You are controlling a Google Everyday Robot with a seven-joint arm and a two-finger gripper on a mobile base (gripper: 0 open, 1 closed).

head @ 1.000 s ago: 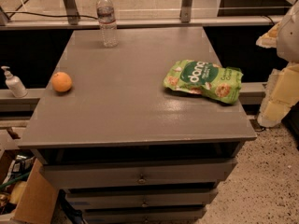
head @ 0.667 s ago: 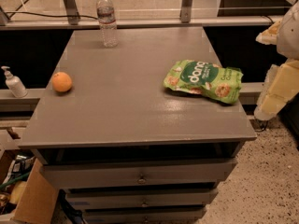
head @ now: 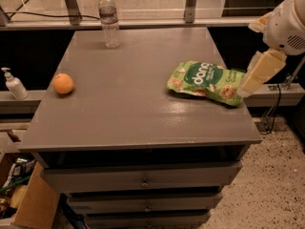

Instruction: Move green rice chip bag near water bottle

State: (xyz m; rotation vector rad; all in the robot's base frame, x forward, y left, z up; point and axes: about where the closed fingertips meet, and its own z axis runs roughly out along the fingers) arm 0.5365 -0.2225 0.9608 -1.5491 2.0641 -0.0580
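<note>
The green rice chip bag (head: 206,81) lies flat on the right side of the grey cabinet top (head: 133,104), close to its right edge. The water bottle (head: 109,19) stands upright at the back of the top, a little left of centre, clear with a white cap and a label band. My gripper (head: 253,76) hangs at the right edge of the view, cream-coloured, angled down and left. Its tip is just beside the right end of the bag, well above the level of the top. It holds nothing that I can see.
An orange (head: 63,84) sits on the left side of the top. A white pump-top dispenser (head: 14,84) stands on a ledge to the left. Drawers (head: 143,180) run below the top. A cardboard box (head: 21,199) sits on the floor at lower left.
My gripper has moved left, from beyond the cabinet's right edge to right beside the bag's right end. The bag, bottle and orange have not moved.
</note>
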